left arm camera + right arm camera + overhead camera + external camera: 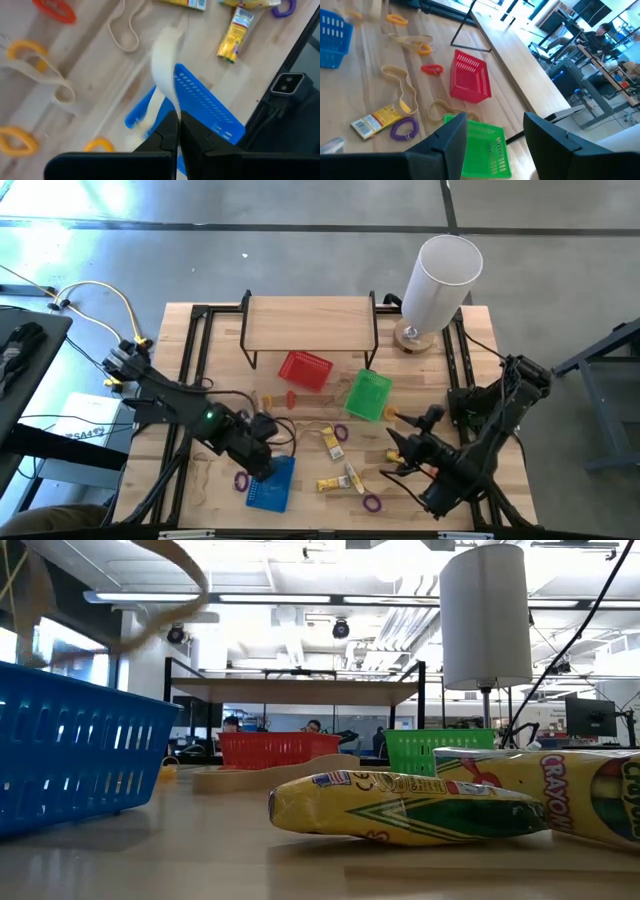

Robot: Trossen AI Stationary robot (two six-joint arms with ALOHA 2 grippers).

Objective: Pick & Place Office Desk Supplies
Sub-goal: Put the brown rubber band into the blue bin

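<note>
While the left gripper pinches a pale tan band above the blue basket, the right gripper hovers spread beyond it.

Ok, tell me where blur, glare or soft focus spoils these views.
Left wrist view: the pale band pinched in the shut left pincer is smeared by motion over the blue basket. Low view: the near Crayola packs are soft, and ceiling lights glare. High view: bright glare on the floor at upper left. Right wrist view: the open right pincer is sharp, the room beyond hazy.
</note>
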